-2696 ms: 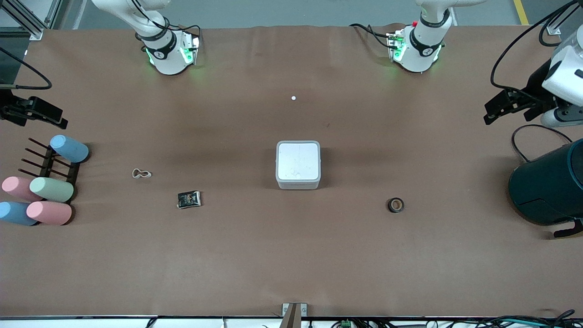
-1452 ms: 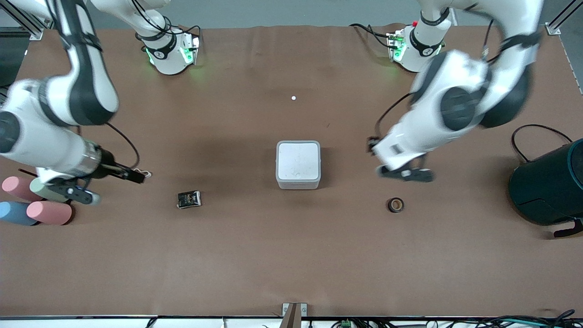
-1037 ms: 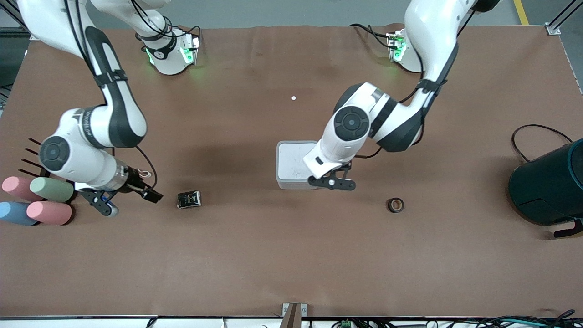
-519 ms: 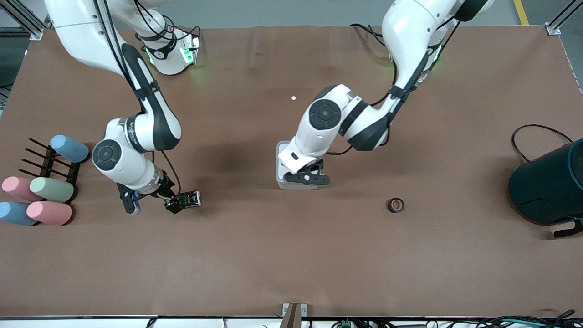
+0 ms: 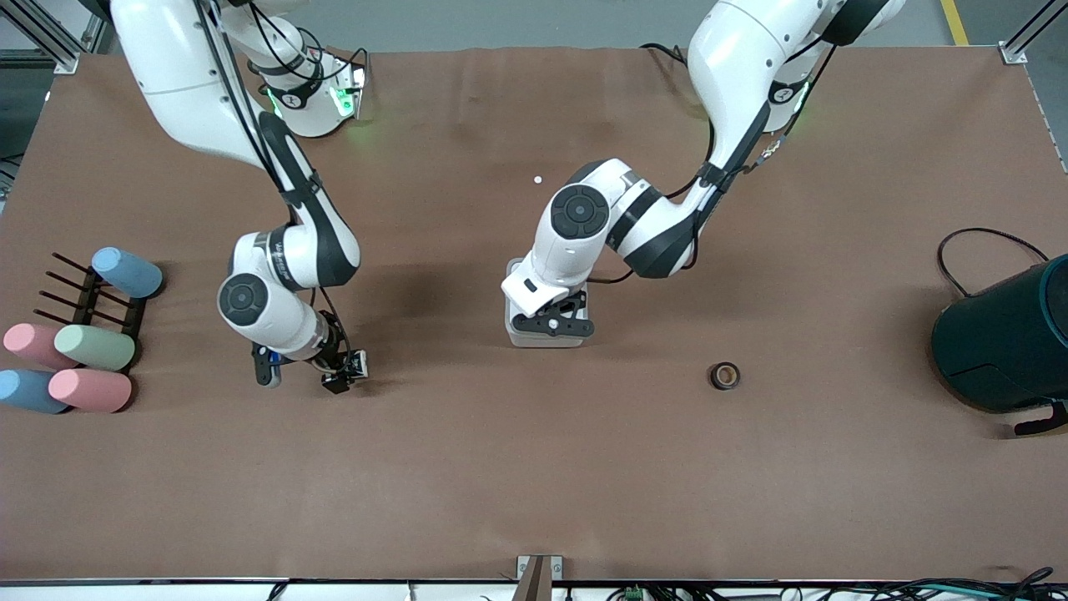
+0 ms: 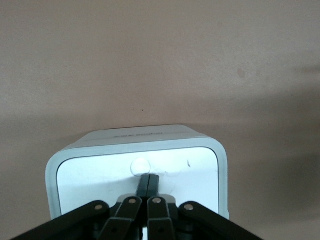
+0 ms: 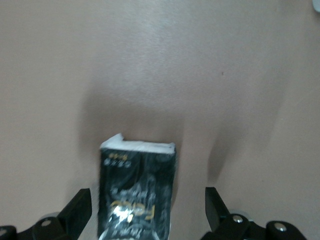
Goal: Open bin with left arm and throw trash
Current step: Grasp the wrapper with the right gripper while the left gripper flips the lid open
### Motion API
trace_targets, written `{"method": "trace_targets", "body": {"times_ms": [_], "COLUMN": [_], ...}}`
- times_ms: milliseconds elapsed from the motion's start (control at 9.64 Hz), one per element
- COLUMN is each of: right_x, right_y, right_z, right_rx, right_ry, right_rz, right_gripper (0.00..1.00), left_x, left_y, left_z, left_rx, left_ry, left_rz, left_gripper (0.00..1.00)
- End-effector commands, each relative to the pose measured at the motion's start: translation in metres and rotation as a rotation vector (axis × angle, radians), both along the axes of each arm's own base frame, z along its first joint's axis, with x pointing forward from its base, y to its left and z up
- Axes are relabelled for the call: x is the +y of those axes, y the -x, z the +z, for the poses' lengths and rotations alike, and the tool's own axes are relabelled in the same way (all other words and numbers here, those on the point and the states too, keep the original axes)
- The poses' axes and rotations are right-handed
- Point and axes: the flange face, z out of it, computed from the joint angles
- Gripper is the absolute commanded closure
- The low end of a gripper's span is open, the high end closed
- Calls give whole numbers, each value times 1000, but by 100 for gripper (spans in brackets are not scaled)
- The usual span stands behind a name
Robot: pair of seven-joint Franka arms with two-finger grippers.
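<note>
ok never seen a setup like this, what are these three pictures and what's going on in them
Two white robot arms are bolted along one edge of a brown table. The big picture looks down from a high camera facing them; the two small pictures come from cameras on each arm's wrist.

The left end effector is over the small white bin, fingers shut and pointing at a round button on its closed lid. The right end effector is open, straddling a black snack wrapper without gripping it yet.

Also on the table: a small tape roll toward the left arm's end, a tiny white dot, pastel cylinders on a dark rack at the right arm's end, and a dark teal cylinder. Nothing is held.
</note>
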Motion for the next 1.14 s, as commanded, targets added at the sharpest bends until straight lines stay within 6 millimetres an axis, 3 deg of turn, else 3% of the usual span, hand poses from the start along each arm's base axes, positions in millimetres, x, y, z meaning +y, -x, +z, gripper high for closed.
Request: {"method": "trace_targets", "body": {"times_ms": [0, 104, 207, 311, 415, 622, 726, 830, 1037], "right_x": [-2, -3, -8, -12, -12, -9, 5, 25, 77], "right_y": [-4, -5, -10, -16, -19, -27, -34, -45, -54], "right_z": [-4, -2, 1, 8, 14, 34, 53, 81, 139], "right_rx": [-5, -8, -13, -22, -31, -4, 34, 44, 77], "right_ry": [16, 16, 23, 19, 16, 13, 4, -3, 0], "right_rz": [-35, -32, -29, -44, -64, -92, -118, -173, -250], "right_gripper": [2, 32, 69, 81, 90, 90, 91, 93, 95], "left_x": [-13, -16, -17, -10, -1, 42, 66, 91, 121], "left_y": [4, 8, 11, 6, 3, -19, -31, -44, -61], "left_z": [-22, -32, -31, -23, 3, 48, 64, 71, 76], "left_rx": [-16, -19, -35, -33, -19, 4, 19, 30, 33], "left_ry": [2, -12, -28, -37, -71, -118, -135, -148, -155], "left_rz": [33, 44, 46, 54, 52, 40, -12, -48, -108], "left_gripper": [100, 100, 100, 100, 100, 100, 100, 99, 97]}}
